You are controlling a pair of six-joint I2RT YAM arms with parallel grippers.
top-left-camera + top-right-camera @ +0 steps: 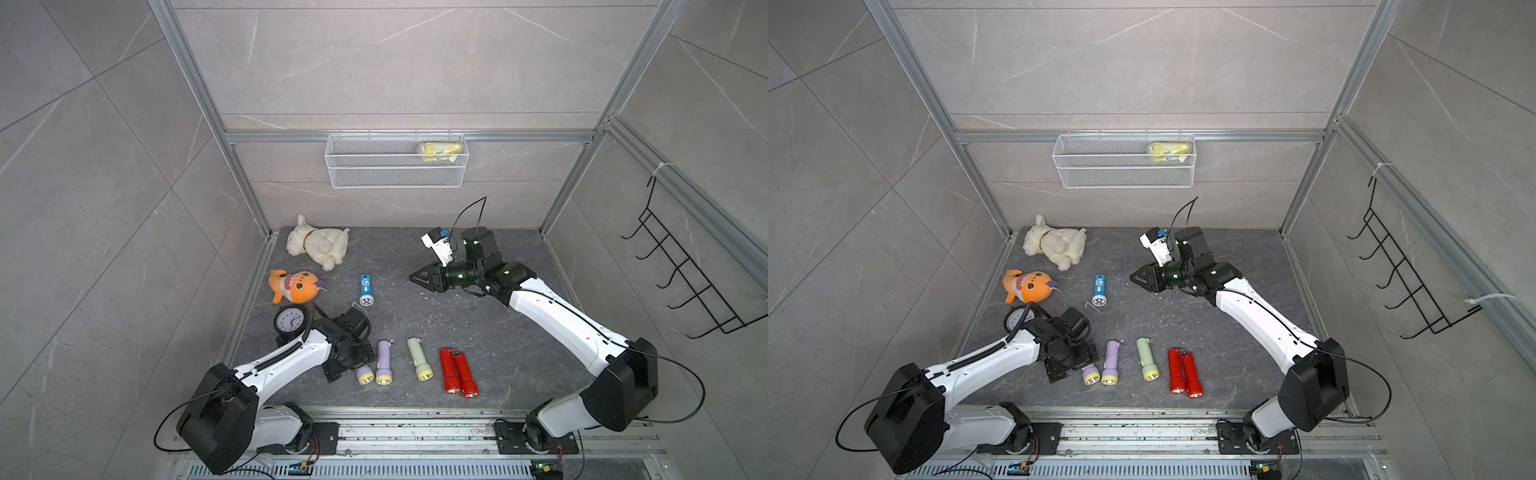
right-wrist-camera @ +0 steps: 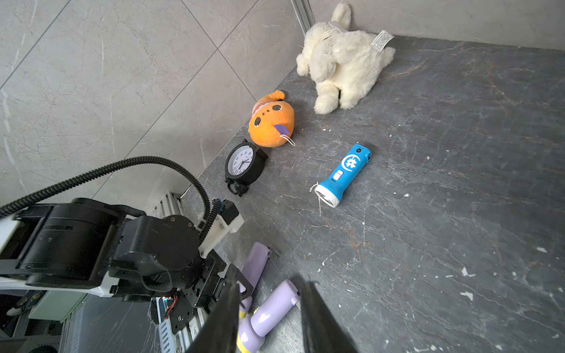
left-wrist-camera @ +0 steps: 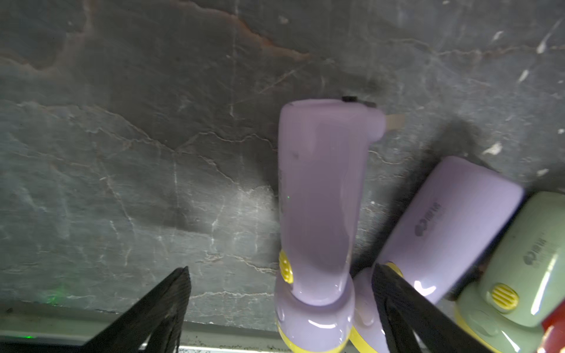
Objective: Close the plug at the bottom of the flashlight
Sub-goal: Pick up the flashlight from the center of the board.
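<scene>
The left end effector (image 3: 280,268) stood wide open around the purple flashlight (image 3: 318,198) lying at the front of the table (image 3: 122,152), not gripping yet; next it likely had to squeeze the body; the right end effector (image 1: 417,277) hung open, empty, far from the plug (image 3: 394,120).

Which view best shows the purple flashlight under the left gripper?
Left wrist: that purple flashlight stands mid-frame, tail plug visible. Both top views show only its head; right wrist shows its body, small.
</scene>
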